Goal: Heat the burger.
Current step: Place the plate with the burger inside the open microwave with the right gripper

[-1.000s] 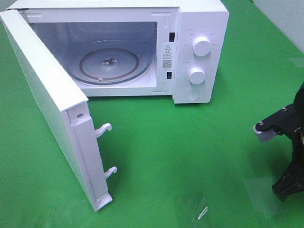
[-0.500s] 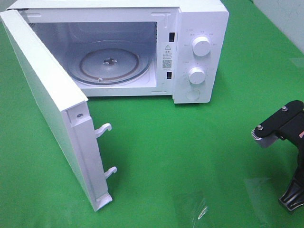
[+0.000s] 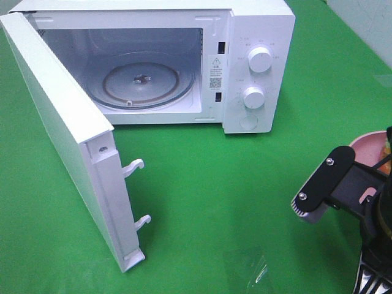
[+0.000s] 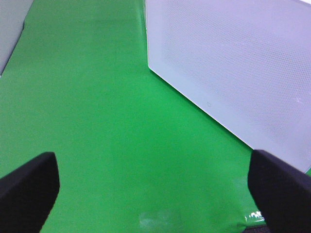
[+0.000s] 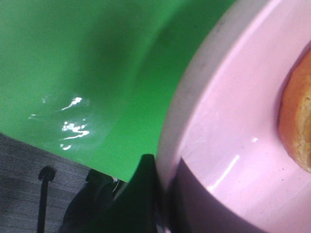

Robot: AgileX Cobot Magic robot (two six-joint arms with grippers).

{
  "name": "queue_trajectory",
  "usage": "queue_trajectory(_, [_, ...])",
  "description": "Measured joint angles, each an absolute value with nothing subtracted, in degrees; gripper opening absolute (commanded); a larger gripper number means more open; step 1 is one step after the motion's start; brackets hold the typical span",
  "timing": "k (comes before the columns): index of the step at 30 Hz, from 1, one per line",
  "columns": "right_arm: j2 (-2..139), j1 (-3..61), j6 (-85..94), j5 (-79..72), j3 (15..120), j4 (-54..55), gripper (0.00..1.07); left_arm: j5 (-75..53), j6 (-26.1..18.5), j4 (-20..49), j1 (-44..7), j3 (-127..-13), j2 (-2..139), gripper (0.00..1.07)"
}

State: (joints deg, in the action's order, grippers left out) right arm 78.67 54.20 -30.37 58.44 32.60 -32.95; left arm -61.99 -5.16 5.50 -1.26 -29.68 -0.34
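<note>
Right gripper moved in at 4 o'clock, clamped on round pink plate carrying brown-bun burger; left gripper gaping, empty.

Green cloth-covered table, white microwave standing at its far side, door swung wide open

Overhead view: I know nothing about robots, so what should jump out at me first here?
The white microwave at the back, its door swung wide open to the left and the glass turntable inside bare. Then, at the right edge, the right gripper holds a pink plate by its rim, with the burger on it.
</note>
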Motion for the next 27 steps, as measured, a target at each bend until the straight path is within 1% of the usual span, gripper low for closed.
queue_trajectory(1, [78.7, 54.2, -30.4, 58.4, 32.6, -32.9, 0.0, -62.0, -5.2, 5.5, -1.3, -29.7, -0.3, 0.98])
queue_trajectory(2, [78.7, 56.3, -30.5, 58.4, 32.6, -32.9, 0.0, -62.0, -5.2, 5.5, -1.3, -29.7, -0.3, 0.98])
queue_trajectory(3, [78.7, 56.3, -30.5, 58.4, 32.6, -32.9, 0.0, -62.0, -5.2, 5.5, -1.3, -29.7, -0.3, 0.98])
queue_trajectory(4, [78.7, 58.8, -31.0, 58.4, 32.6, -33.2, 0.0, -62.0, -5.2, 5.5, -1.3, -29.7, -0.3, 0.98])
queue_trajectory(5, [78.7, 58.8, -31.0, 58.4, 32.6, -33.2, 0.0, -62.0, -5.2, 5.5, -1.3, -29.7, -0.3, 0.98])
queue_trajectory(6, [78.7, 61.1, -31.3, 58.4, 32.6, -33.6, 0.0, -62.0, -5.2, 5.5, -1.3, -29.7, -0.3, 0.98])
queue_trajectory(7, [78.7, 61.1, -31.3, 58.4, 32.6, -33.6, 0.0, -62.0, -5.2, 5.5, -1.3, -29.7, -0.3, 0.98])
queue_trajectory(8, [78.7, 63.5, -31.3, 58.4, 32.6, -34.3, 0.0, -62.0, -5.2, 5.5, -1.3, -29.7, -0.3, 0.98])
queue_trajectory(9, [78.7, 63.5, -31.3, 58.4, 32.6, -34.3, 0.0, -62.0, -5.2, 5.5, -1.3, -29.7, -0.3, 0.98])
queue_trajectory(11, [78.7, 66.5, -31.3, 58.4, 32.6, -35.7, 0.0, -62.0, -5.2, 5.5, -1.3, -29.7, -0.3, 0.98])
queue_trajectory(12, [78.7, 66.5, -31.3, 58.4, 32.6, -35.7, 0.0, -62.0, -5.2, 5.5, -1.3, -29.7, -0.3, 0.98])
queue_trajectory(13, [78.7, 68.2, -31.3, 58.4, 32.6, -37.0, 0.0, -62.0, -5.2, 5.5, -1.3, -29.7, -0.3, 0.98])
queue_trajectory(15, [78.7, 69.5, -31.3, 58.4, 32.6, -38.3, 0.0, -62.0, -5.2, 5.5, -1.3, -29.7, -0.3, 0.98])
queue_trajectory(22, [78.7, 70.6, -29.7, 57.4, 32.6, -42.2, 0.0, -62.0, -5.2, 5.5, -1.3, -29.7, -0.3, 0.98])
queue_trajectory(27, [78.7, 70.6, -24.1, 53.2, 32.6, -46.2, 0.0, -62.0, -5.2, 5.5, -1.3, -29.7, -0.3, 0.98])
